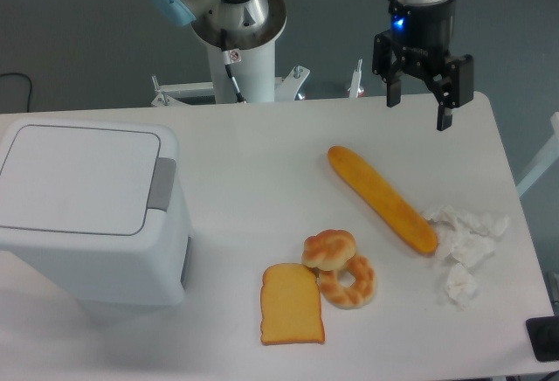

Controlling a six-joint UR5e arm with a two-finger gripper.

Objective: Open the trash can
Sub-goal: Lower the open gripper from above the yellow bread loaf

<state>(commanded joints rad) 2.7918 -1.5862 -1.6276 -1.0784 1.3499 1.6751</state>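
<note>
Trash can (87, 215): boxy white plastic, rounded corners, flat lid down, grey push tab (161, 183); left on smooth white desk (253, 189). Tool (422, 112): black fingers apart, empty, far right.

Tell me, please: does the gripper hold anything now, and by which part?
Nothing is held. The gripper hangs open above the far right of the table, with empty space between its fingers, far from the trash can, whose lid is shut.

White table (262, 162) carries bread. Baguette (382, 198) lies diagonal, right of centre, lower end touching crumpled tissue (465, 245). Toast slice (292, 304) flat near front edge. Braided bun (328, 248) just above toast, overlapping twisted ring (349, 281) on its right.
</note>
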